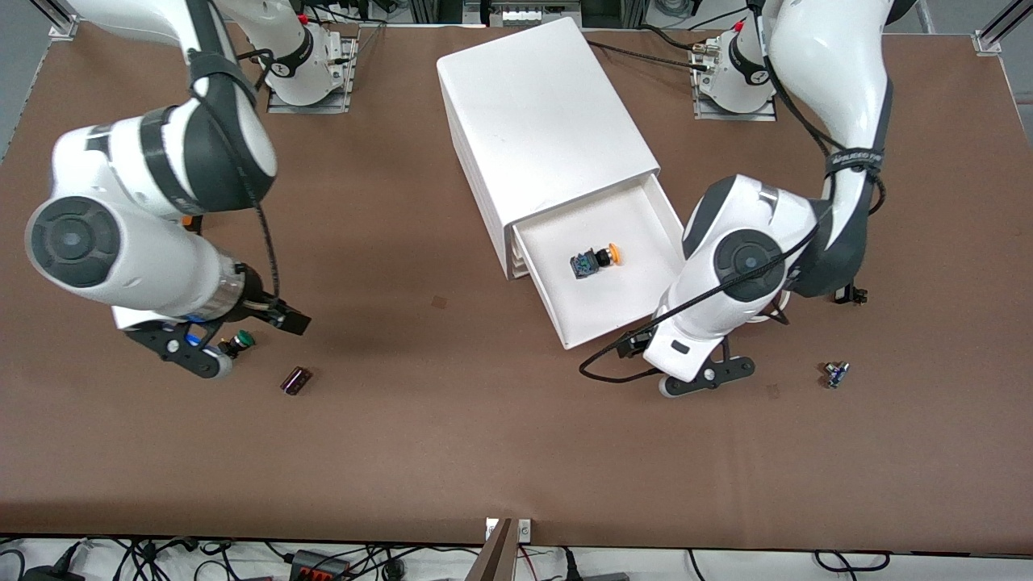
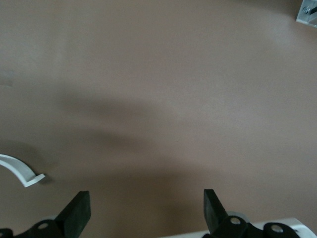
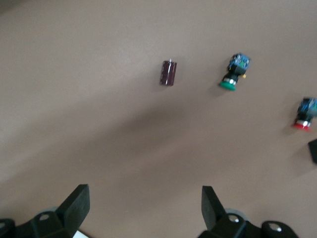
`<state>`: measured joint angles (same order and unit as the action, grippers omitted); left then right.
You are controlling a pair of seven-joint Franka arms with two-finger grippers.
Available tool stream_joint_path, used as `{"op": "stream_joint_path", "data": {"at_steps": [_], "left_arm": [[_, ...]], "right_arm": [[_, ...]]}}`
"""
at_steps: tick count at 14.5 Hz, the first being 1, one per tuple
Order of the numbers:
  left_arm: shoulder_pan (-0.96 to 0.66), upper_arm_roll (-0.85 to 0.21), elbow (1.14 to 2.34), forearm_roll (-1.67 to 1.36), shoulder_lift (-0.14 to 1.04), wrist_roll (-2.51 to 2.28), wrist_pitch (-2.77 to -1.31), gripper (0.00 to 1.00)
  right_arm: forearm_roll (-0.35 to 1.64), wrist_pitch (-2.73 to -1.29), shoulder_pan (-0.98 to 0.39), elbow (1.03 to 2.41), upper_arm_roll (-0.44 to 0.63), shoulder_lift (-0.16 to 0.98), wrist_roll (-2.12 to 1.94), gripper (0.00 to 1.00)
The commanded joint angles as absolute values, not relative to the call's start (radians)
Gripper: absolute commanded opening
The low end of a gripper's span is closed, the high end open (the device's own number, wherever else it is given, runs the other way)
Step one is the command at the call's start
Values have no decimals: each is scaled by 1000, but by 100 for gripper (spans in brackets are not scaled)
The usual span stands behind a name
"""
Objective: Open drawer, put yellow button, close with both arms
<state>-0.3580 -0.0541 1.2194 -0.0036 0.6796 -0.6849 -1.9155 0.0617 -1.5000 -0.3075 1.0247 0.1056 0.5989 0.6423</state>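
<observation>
Already loaded with yellow button [image 1: 597,260], light, free-sliding drawer [image 1: 637,311] wants pushing at its front; left gripper [image 2: 146,210] beside it and right gripper [image 3: 145,207] over the table both gape empty.

The white jointed left arm's black two-finger gripper [image 2: 143,208] hangs high over the desk, jaws spread wide. The white right arm's black gripper [image 3: 143,206] does likewise.

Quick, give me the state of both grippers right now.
Left gripper: open, holding nothing, over bare table beside the open drawer.
Right gripper: open, holding nothing, over the table near the green button.
</observation>
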Motion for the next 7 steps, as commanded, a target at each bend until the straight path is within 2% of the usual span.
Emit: {"op": "stream_joint_path", "data": {"at_steps": [1,7], "left_arm": [[-359,-52,1316,17,638,-706,-1948,100],[-356,-110,1411,2,585,-770,-1937,100]], "right_arm": [[97,-1485,-246,1043,89,558,508,100],[86,-1584,-129,1253,84,395,303,100]]}}
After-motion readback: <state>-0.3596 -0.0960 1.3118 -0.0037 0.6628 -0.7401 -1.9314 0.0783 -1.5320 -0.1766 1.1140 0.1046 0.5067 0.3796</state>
